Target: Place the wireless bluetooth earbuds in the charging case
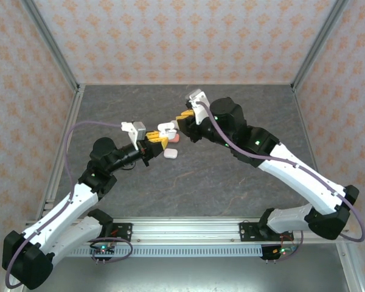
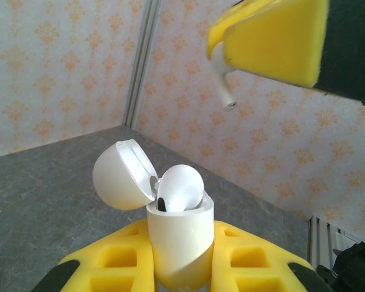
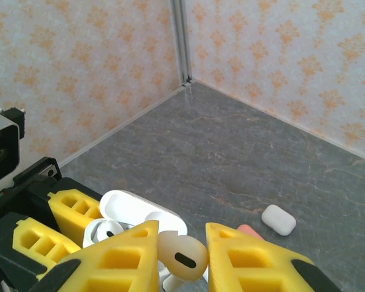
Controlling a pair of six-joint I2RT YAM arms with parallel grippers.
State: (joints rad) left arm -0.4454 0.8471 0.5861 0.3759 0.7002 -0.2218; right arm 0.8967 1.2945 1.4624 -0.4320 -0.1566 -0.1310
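My left gripper (image 2: 181,243) is shut on an upright white charging case (image 2: 179,237), its lid (image 2: 121,176) hinged open to the left. One white earbud (image 2: 181,187) sits in the case's mouth. My right gripper (image 3: 182,246) is shut on a second white earbud (image 3: 182,257), stem pointing down. It hovers just above the open case (image 3: 134,204), with a gap between the stem tip (image 2: 226,97) and the case. In the top view the left gripper (image 1: 157,144) and the right gripper (image 1: 184,117) meet near the table's middle.
A closed white case (image 3: 278,219) and a salmon-pink case (image 3: 248,230) lie on the dark stone table (image 3: 243,146) just beyond the grippers. In the top view they are the white case (image 1: 171,154) and the pink case (image 1: 174,138). Patterned walls enclose the table.
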